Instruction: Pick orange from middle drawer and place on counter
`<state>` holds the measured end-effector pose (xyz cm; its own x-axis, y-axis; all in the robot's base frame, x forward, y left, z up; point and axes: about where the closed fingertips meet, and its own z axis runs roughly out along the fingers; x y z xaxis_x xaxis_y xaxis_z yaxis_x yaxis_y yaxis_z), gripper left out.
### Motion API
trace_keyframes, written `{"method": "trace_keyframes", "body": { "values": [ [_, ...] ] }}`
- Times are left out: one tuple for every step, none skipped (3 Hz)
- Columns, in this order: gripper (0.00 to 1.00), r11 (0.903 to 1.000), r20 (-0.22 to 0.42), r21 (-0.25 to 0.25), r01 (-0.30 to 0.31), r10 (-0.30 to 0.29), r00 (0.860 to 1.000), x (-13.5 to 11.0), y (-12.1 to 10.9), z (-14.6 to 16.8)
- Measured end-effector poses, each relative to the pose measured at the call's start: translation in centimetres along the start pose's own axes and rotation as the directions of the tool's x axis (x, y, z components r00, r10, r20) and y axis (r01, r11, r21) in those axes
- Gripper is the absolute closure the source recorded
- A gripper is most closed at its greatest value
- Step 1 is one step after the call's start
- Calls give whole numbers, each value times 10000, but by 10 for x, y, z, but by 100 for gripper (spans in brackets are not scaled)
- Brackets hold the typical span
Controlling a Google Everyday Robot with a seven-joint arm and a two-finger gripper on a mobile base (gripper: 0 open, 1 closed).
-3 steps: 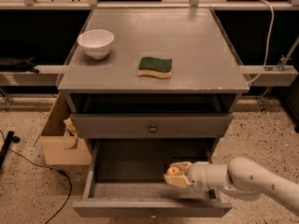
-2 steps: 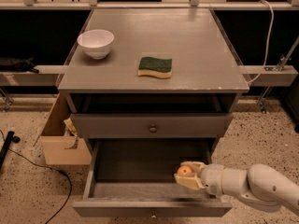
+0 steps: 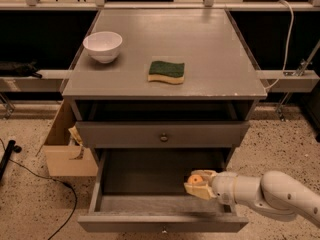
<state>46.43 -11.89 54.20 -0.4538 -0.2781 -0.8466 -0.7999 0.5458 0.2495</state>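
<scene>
Counter [image 3: 205, 44] carries white bowl [image 3: 103, 46] far left and sponge [image 3: 166, 71] centre. Middle drawer [image 3: 160, 223] pulled open. Gripper [image 3: 198, 185] at its right side, fingers clamped around orange [image 3: 195, 179].

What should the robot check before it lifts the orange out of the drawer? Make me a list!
1. The orange is between the fingers of the end effector, low on the right inside the drawer: ok.
2. The grip is tight enough to lift the fruit: cannot tell.
3. The middle drawer is pulled out far enough to leave room above the fruit: ok.
4. The upper drawer front is shut and does not stick out into the way up: ok.
5. The counter has a bare spot to land on, to the right of the sponge and the white bowl: ok.
</scene>
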Motion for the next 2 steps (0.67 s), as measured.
{"method": "trace_keyframes", "body": {
  "values": [
    [100,9987,232,150,486,-489,9985,-28,3,-11],
    [100,9886,654,643,1364,-1405,9879,-59,18,-50]
  ]
}}
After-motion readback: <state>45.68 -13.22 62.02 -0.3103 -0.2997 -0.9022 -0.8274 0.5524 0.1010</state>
